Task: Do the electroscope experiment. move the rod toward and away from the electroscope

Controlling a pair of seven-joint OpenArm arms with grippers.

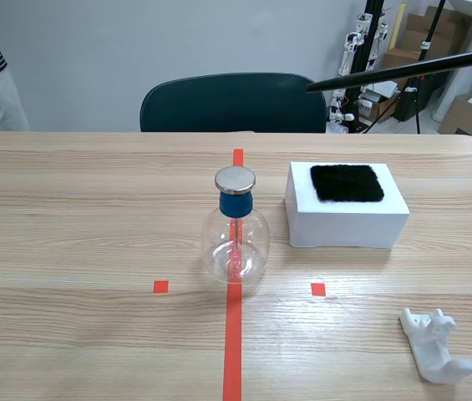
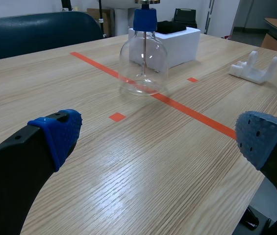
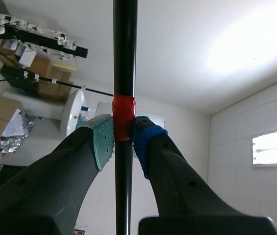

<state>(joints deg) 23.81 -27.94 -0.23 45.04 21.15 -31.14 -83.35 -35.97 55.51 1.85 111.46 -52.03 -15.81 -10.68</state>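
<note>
With the rod (image 1: 403, 71) clamped in the right tool (image 3: 123, 133) high at upper right, well apart from the electroscope (image 1: 236, 230) at centre, the approach seems not yet begun; the left tool (image 2: 158, 139) gapes wide.

Light wooden table (image 1: 77, 209), grain running left to right. Orange-red tape line (image 1: 233, 351) down middle, from near edge toward far side. Upright on that line, mid-table: electroscope (image 1: 236, 238), clear round glass flask with blue collar and flat metal cap. Right of it and slightly farther, not touching: white box (image 1: 346, 221). Near right, well apart from box: white plastic holder (image 1: 436, 347). Small tape squares (image 1: 161, 286) near left and near right of flask.
</note>
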